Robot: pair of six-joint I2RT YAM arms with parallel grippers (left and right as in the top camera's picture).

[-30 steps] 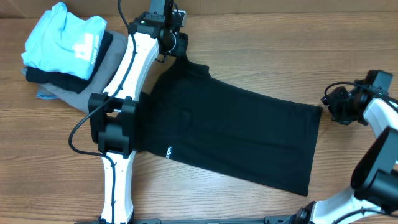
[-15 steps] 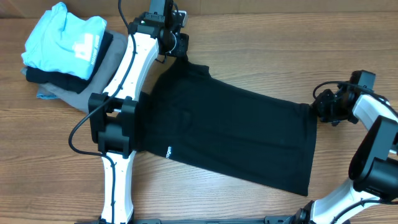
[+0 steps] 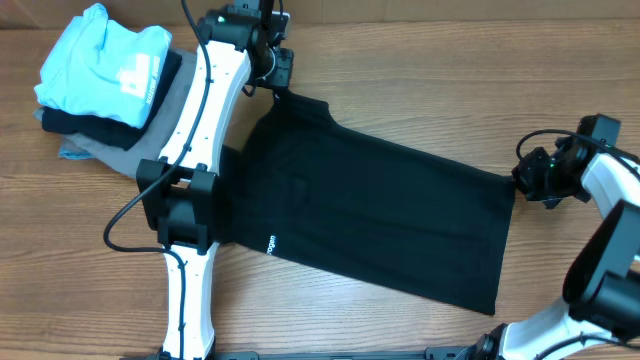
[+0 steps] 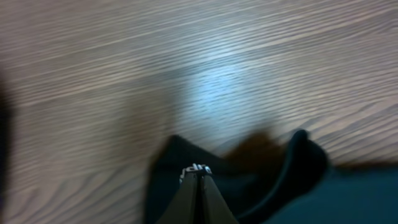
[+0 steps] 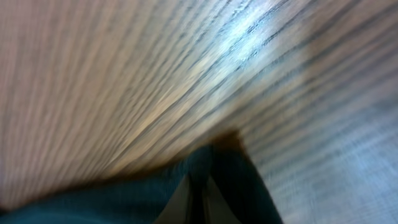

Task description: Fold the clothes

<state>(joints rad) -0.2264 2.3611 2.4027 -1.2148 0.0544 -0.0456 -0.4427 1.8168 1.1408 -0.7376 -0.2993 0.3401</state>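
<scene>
nearest the arm bases, the near edge of the black polo shirt [image 3: 370,215] is laid flat on the wooden table [image 3: 330,320]. a small white mark [image 3: 270,243] is seen at the shirt's near left edge, just beside the left arm [image 3: 185,215], which is stretched over the shirt's left side. the shirt is spread across the middle of the table, slanted so that its left end lies farther away than its right end. at the shirt's far right corner, the right gripper [image 3: 522,178] is clenched on the edge of the fabric. in the right wrist view its jaws are pressed together with dark cloth pinched between them. to the left of the left arm, a pile is stacked: a light blue shirt [image 3: 105,60] with white print on top, a dark garment [image 3: 80,125] under it, and a grey garment [image 3: 150,130] lowest. farthest away, the left gripper [image 3: 283,78] is closed on the shirt's far left corner. in the left wrist view black fabric is gathered around its shut jaws.
</scene>
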